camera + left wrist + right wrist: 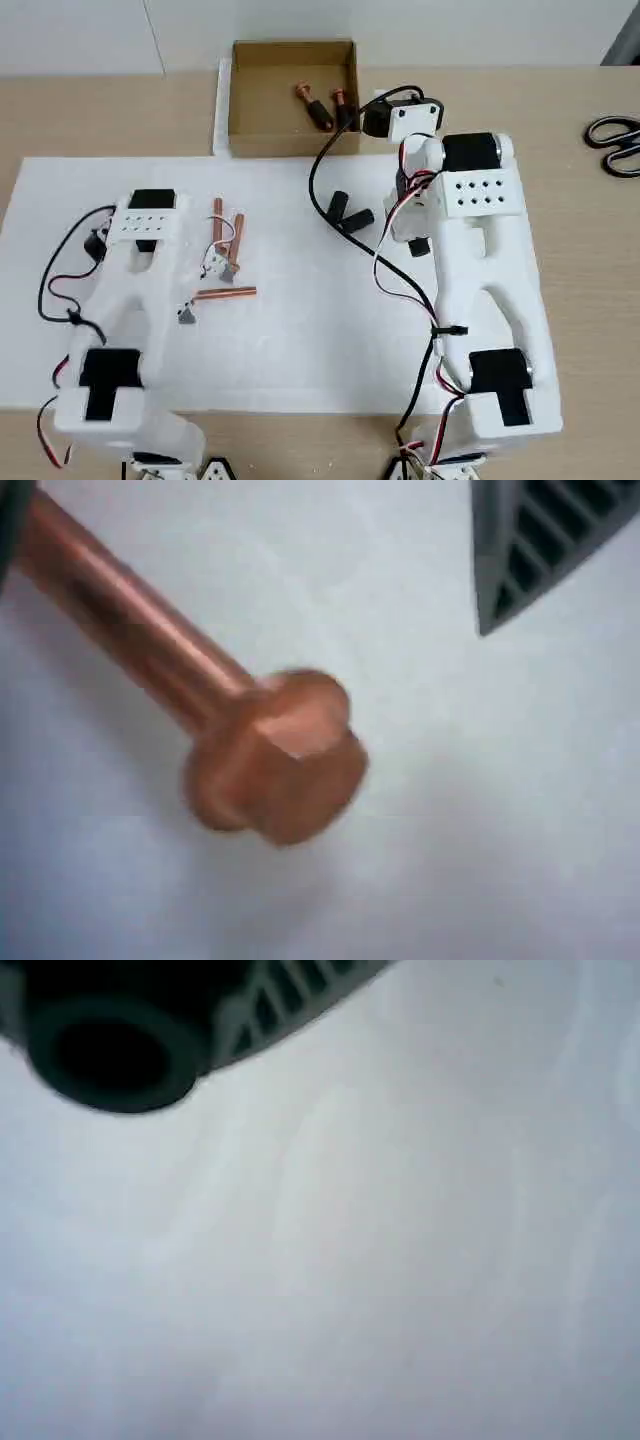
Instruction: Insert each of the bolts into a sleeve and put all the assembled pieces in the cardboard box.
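Three copper bolts lie on the white mat [300,340]: two side by side [217,222] [237,240] and one crosswise [225,293]. My left gripper [198,290] stands open, its fingers on either side of the crosswise bolt's end. Up close, that bolt [270,760] lies on the mat, with a grey finger [530,540] beside it. Two black sleeves [338,207] [358,220] lie on the mat beside my right arm. My right gripper [417,244] is shut on a third black sleeve [110,1055], held against a grey finger [290,990]. The cardboard box [243,100] holds two assembled pieces [312,105] [343,108].
Scissors [615,145] lie on the wooden table at the far right. A black cable [330,215] loops from the right arm across the mat near the loose sleeves. The mat's middle and front are bare.
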Robot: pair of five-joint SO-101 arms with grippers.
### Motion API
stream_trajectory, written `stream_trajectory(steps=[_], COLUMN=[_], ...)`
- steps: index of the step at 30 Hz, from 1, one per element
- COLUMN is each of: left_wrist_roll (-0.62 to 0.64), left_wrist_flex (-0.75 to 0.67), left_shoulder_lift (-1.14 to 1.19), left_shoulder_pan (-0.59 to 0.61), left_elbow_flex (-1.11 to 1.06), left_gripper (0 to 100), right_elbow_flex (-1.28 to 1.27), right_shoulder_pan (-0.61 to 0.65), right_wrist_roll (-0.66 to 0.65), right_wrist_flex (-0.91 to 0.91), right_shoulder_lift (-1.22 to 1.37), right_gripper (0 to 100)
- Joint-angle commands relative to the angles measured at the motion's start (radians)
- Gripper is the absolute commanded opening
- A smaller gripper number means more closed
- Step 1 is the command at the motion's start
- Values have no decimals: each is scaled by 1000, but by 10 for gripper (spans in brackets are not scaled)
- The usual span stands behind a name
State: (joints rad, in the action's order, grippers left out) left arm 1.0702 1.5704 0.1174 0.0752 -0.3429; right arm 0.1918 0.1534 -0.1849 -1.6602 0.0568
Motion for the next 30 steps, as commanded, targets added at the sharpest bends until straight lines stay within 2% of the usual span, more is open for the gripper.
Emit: stream_trajectory(steps=[1, 6, 14, 26, 30], left_wrist_roll=[8, 9, 8, 0, -64], left_wrist_flex=[12, 11, -15, -11, -9], left_shoulder_lift=[26, 80, 132, 132, 132], left_shoulder_pan=[0, 0, 0, -6, -6], left_elbow_flex=[44, 45, 45, 68, 97], left_gripper=[294, 276, 114, 103, 100], right_elbow_flex=[40, 40, 40, 40, 40], right_shoulder_pan=[-2, -2, -2, -2, -2], right_wrist_roll=[9, 9, 9, 9, 9], right_wrist_flex=[-7, -7, -7, -7, -7], right_shoulder_lift=[-48, -48, -48, -48, -48], right_gripper=[4, 4, 4, 4, 4])
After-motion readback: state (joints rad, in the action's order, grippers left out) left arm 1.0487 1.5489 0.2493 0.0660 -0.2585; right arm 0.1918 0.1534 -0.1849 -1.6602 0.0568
